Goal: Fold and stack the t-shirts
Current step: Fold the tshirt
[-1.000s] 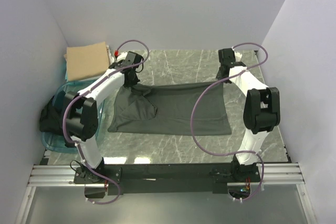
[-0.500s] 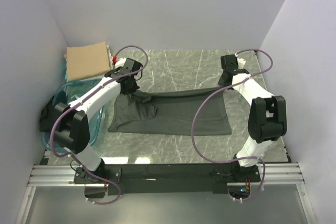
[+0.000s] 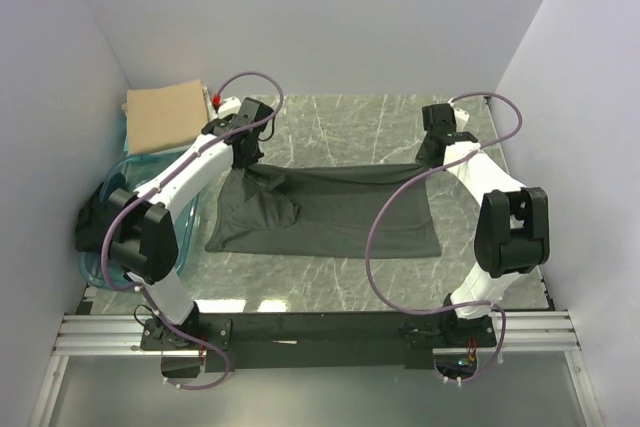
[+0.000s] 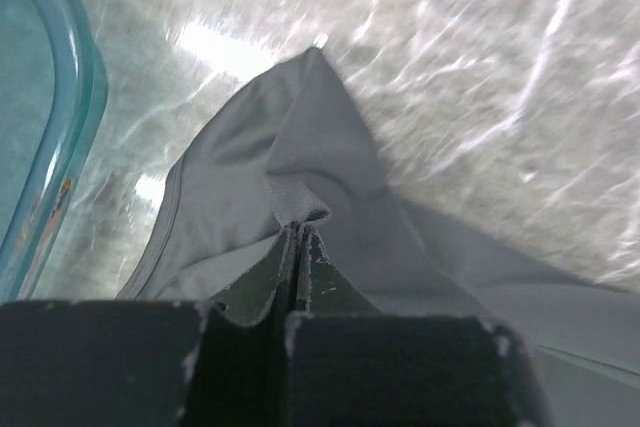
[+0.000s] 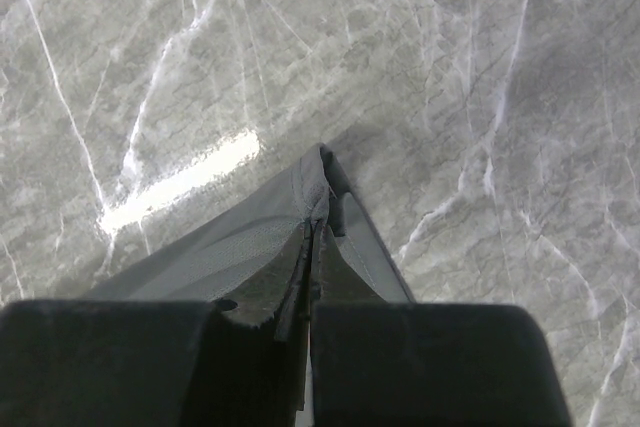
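Grey-veined marble tabletop (image 3: pixel 340 122) enclosed by white walls (image 3: pixel 330 17); teal tub (image 3: pixel 92 269) at left holding black t-shirts (image 3: pixel 95 222), tan t-shirt (image 3: pixel 163 115) at its far end; left gripper (image 4: pixel 298 237) and right gripper (image 5: pixel 315 232) each pinched tight on charcoal t-shirt (image 3: pixel 340 212).

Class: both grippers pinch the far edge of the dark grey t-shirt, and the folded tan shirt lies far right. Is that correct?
No. The folded tan shirt lies far left, as the top external view shows. The left gripper and right gripper do both pinch the far edge of the dark grey t-shirt.

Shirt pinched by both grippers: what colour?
The t-shirt is plain dark charcoal-grey, clearest in the top external view.
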Action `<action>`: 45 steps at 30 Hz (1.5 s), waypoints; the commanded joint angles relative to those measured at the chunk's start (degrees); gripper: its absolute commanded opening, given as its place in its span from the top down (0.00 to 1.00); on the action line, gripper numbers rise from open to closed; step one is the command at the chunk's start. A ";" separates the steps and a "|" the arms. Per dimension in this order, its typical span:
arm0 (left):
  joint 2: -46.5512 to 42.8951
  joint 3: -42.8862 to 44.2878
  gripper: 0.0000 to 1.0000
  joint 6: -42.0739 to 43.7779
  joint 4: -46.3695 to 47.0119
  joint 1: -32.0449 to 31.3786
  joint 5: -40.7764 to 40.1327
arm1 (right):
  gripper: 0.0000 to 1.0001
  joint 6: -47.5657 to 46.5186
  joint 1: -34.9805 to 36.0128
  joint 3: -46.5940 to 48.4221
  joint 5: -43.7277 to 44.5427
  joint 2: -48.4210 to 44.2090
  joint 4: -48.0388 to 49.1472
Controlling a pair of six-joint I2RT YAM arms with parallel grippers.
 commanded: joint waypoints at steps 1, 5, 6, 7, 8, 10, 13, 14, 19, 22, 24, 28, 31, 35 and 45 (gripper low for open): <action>-3.49 -3.75 1.00 -1.81 -0.94 -0.01 0.81 | 1.00 -1.11 0.00 -1.69 -0.33 -3.91 1.47; -6.82 -10.16 1.00 -3.84 0.03 -0.62 3.89 | 1.00 -1.12 0.18 -3.45 -1.04 -4.44 1.82; -7.27 -10.96 1.00 -5.23 -0.14 -0.98 3.72 | 1.00 -1.12 0.26 -3.98 -1.04 -4.79 2.26; -7.79 -12.01 1.00 -6.29 -1.10 -1.41 2.85 | 1.00 -1.03 0.61 -4.85 -1.12 -4.97 2.44; -8.15 -12.54 1.00 -7.43 -1.72 -2.29 2.41 | 1.00 -0.85 0.62 -5.30 -1.12 -5.23 2.35; -9.12 -14.99 1.00 -9.90 -1.90 -3.26 2.31 | 1.00 -0.77 0.97 -6.79 -0.51 -6.28 2.61; -9.29 -18.07 1.00 -12.79 -1.02 -4.05 3.98 | 1.00 -0.15 1.58 -9.59 0.11 -7.95 3.66; -9.03 -18.52 1.00 -14.11 -1.11 -4.14 4.77 | 1.00 -0.06 1.84 -10.30 0.11 -8.31 4.10; -8.33 -20.19 0.99 -16.93 -3.30 -5.02 3.99 | 1.00 1.17 2.90 -15.22 1.16 -11.21 6.31; -7.71 -20.63 0.99 -17.20 -3.57 -5.11 3.63 | 1.00 2.22 3.08 -17.25 2.91 -12.09 6.40; -7.10 -20.63 0.99 -17.20 -4.00 -5.02 3.46 | 1.00 2.84 3.08 -18.04 4.32 -12.88 6.39; -7.27 -21.16 0.99 -17.02 -4.10 -5.11 2.84 | 1.00 3.45 3.08 -19.36 5.38 -14.90 5.87; -7.27 -21.16 0.99 -16.50 -3.66 -5.11 2.67 | 1.00 3.45 3.25 -20.06 3.81 -16.83 6.48; -6.31 -21.42 0.99 -16.49 -3.57 -5.11 1.35 | 1.00 3.72 4.04 -21.38 4.67 -18.50 5.96; -10.78 -26.96 0.75 -12.89 0.03 -5.11 5.21 | 0.85 6.79 5.36 -27.27 4.94 -21.31 2.98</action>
